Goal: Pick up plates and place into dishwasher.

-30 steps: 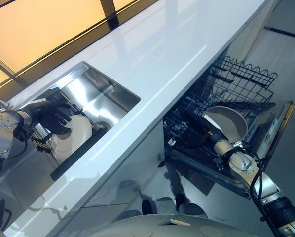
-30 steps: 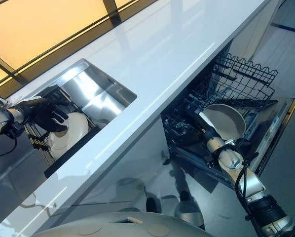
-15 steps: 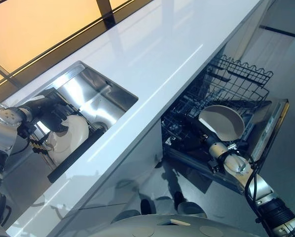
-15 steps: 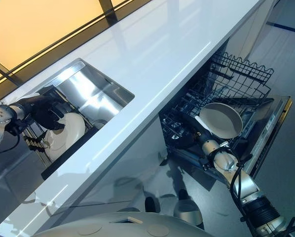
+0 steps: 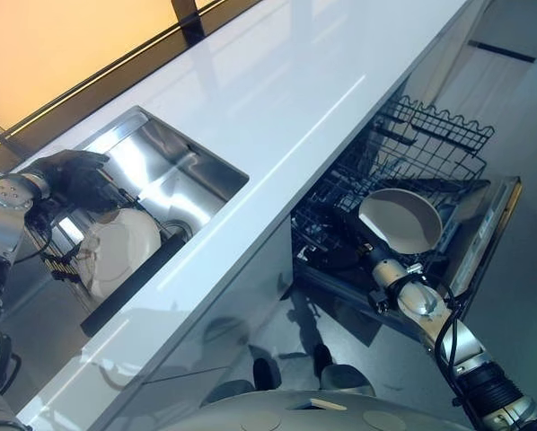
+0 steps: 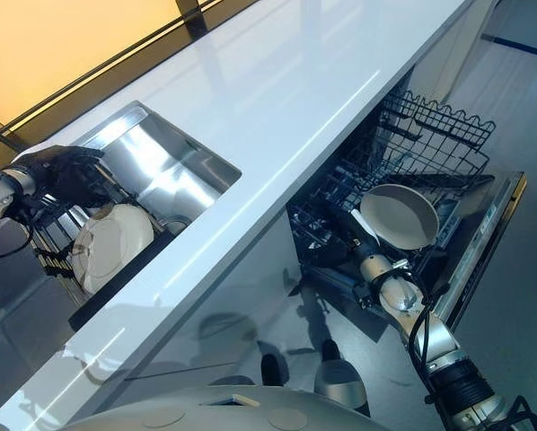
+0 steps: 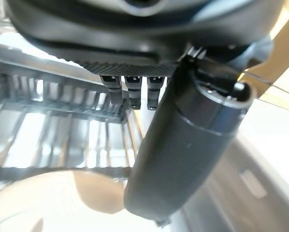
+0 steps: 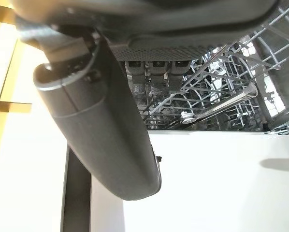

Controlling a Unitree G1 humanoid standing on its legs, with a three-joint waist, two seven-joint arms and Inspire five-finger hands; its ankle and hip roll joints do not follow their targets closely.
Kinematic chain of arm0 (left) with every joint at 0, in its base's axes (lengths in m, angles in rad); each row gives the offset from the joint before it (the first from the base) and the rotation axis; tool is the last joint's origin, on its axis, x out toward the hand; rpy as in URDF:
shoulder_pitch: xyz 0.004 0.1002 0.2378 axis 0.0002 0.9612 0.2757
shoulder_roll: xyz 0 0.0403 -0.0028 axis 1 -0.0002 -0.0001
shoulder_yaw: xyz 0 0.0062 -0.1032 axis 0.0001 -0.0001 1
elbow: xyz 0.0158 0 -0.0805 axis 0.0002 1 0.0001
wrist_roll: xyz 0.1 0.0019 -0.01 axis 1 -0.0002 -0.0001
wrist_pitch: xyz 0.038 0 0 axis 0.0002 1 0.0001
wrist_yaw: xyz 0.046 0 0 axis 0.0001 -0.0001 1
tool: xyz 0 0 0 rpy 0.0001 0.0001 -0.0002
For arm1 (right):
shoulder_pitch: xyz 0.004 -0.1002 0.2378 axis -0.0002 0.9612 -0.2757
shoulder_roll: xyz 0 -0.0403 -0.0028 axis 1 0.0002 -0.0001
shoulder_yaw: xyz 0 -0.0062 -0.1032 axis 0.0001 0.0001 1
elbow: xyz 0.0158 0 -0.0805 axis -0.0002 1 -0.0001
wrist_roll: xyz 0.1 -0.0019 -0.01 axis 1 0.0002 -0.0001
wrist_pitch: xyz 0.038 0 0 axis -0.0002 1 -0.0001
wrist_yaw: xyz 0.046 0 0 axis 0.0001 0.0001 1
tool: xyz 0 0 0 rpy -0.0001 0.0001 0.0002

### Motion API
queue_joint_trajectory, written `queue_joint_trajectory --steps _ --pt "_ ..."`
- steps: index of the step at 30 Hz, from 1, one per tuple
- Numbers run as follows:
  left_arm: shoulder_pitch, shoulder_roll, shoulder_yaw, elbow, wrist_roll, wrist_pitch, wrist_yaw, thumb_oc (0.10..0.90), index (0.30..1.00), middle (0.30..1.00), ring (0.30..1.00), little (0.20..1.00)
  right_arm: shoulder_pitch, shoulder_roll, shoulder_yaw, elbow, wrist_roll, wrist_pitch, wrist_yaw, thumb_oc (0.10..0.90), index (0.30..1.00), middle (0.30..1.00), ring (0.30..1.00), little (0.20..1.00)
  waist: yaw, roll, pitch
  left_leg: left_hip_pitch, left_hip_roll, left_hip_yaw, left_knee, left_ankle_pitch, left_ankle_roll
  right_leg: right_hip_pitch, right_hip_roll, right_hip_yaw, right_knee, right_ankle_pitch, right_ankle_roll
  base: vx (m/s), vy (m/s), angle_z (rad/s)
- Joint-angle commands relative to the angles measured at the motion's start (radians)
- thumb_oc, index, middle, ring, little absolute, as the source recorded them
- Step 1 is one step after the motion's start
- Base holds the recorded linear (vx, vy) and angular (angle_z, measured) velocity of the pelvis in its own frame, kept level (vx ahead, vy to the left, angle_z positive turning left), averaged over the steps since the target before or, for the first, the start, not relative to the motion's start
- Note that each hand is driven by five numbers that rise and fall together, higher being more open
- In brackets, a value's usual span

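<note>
White plates [image 5: 116, 251] lean in a dark dish rack [image 5: 129, 287] inside the steel sink [image 5: 174, 171]. My left hand [image 5: 75, 175] hovers above and behind them at the sink's far left, open and holding nothing. In the left wrist view a plate [image 7: 52, 198] lies below the left hand [image 7: 183, 154]. Another white plate [image 5: 400, 220] stands tilted in the dishwasher's lower rack [image 5: 430, 144]. My right hand [image 5: 363, 244] reaches into that rack right beside the plate's left rim, and its grip is hidden among the wires.
The long white countertop [image 5: 295, 81] runs between the sink and the dishwasher. The dishwasher door [image 5: 488, 233] hangs open below the pulled-out rack. A dark window frame borders the counter's far edge.
My left hand has lifted off the plate in the sink and drawn back toward the far left corner. The right hand and its plate stay put; the camera has shifted slightly.
</note>
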Motion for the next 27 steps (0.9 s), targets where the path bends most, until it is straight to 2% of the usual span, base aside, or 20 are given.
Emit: queue_joint_trajectory --steps 1,8,11,16,21,27 --pt "-0.169 0.126 -0.017 0.020 -0.005 -0.046 0.070 0.800 0.900 0.900 0.900 0.900 -0.077 -0.005 -0.016 -0.080 0.008 -0.088 -0.027 0.800 0.900 0.900 0.900 0.900 -0.011 0.000 -0.052 -0.025 -0.076 0.030 0.025 -0.044 0.010 -0.020 0.003 -0.007 0.095 -0.064 0.094 0.00 0.000 0.00" --pt "-0.166 0.116 -0.044 -0.001 -0.002 0.005 -0.014 0.800 0.900 0.900 0.900 0.900 -0.074 0.004 -0.014 -0.084 0.001 -0.078 -0.040 0.800 0.900 0.900 0.900 0.900 -0.011 0.000 -0.053 -0.024 -0.075 0.032 0.027 -0.046 0.011 -0.022 0.002 -0.009 0.098 -0.065 0.097 0.00 0.000 0.00" --pt "-0.119 0.102 -0.047 -0.010 0.022 0.037 -0.101 0.800 0.900 0.900 0.900 0.900 -0.067 0.000 -0.024 -0.088 0.001 -0.073 -0.030 0.800 0.900 0.900 0.900 0.900 -0.012 0.000 -0.048 -0.025 -0.077 0.032 0.029 -0.048 0.012 -0.025 0.002 -0.007 0.101 -0.065 0.098 0.00 0.000 0.00" --pt "0.004 0.093 -0.028 -0.068 0.091 0.136 -0.236 0.800 0.900 0.900 0.900 0.900 -0.053 -0.018 -0.053 -0.090 0.013 -0.074 -0.012 0.800 0.900 0.900 0.900 0.900 -0.010 0.000 -0.037 -0.027 -0.079 0.030 0.033 -0.048 0.014 -0.025 0.001 -0.004 0.097 -0.061 0.099 0.00 0.000 0.00" --pt "0.124 0.080 0.053 -0.107 0.139 0.175 -0.227 0.800 0.900 0.900 0.900 0.900 -0.047 -0.024 -0.070 -0.096 0.020 -0.065 -0.004 0.800 0.900 0.900 0.900 0.900 0.002 -0.001 -0.031 -0.029 -0.080 0.027 0.036 -0.047 0.015 -0.019 -0.001 -0.012 0.092 -0.061 0.099 0.00 0.000 0.00" --pt "0.175 0.060 0.104 -0.112 0.162 0.171 -0.181 0.800 0.900 0.900 0.900 0.900 -0.052 -0.024 -0.070 -0.092 0.021 -0.063 -0.010 0.800 0.900 0.900 0.900 0.900 0.014 -0.003 -0.034 -0.034 -0.082 0.018 0.038 -0.045 0.016 -0.020 -0.004 -0.022 0.093 -0.064 0.096 0.00 0.000 0.00"
